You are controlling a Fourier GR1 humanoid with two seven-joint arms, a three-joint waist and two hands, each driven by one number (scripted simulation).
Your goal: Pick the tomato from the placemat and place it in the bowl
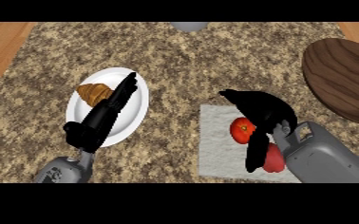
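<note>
1. The tomato [242, 129] lies on the pale grey placemat [217, 157] in the lower centre-right of the frame, in the mat's upper half.
2. The right hand [259, 105] hangs over the placemat's upper edge as a black mass and overlaps the tomato's upper right side. I cannot tell whether it is closed on the tomato or only above it.
3. The right hand's grey forearm [324, 155] comes in from the lower right corner.
4. A second red shape [276, 161] shows lower on the placemat, just beside that forearm. What it is cannot be made out.
5. The dark wooden bowl [336, 76] sits at the right edge of the frame, cut off by it, well apart from the tomato.
6. The left hand [104, 118] is open at the left of the frame, its straight fingers [126, 88] pointing to the upper right across a white plate [138, 108].
7. A croissant [95, 94] lies on the plate's upper left part, just beside those fingers.
8. Everything rests on a speckled brown counter [175, 61].
9. A grey object [189, 26] is cut off at the top centre.
</note>
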